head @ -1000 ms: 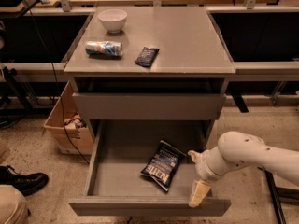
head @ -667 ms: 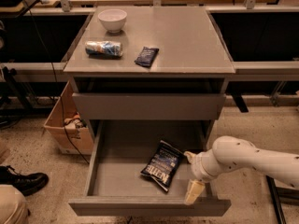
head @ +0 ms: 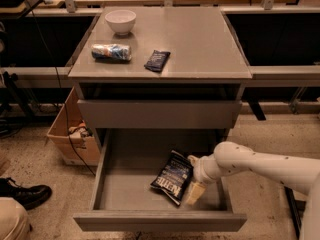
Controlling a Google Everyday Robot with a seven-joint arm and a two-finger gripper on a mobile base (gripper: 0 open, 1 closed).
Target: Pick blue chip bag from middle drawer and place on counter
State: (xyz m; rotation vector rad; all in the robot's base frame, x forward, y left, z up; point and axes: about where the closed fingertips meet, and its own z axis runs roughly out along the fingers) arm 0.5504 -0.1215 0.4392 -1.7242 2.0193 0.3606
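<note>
Gripper [head: 195, 191] has edged left, now just beside blue chip bag [head: 172, 176] in middle drawer [head: 127, 184]; fully open, grasp pending.

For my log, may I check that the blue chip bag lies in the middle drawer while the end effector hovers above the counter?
No: the camera view shows the end effector in the middle drawer beside the blue chip bag, not above the counter.
</note>
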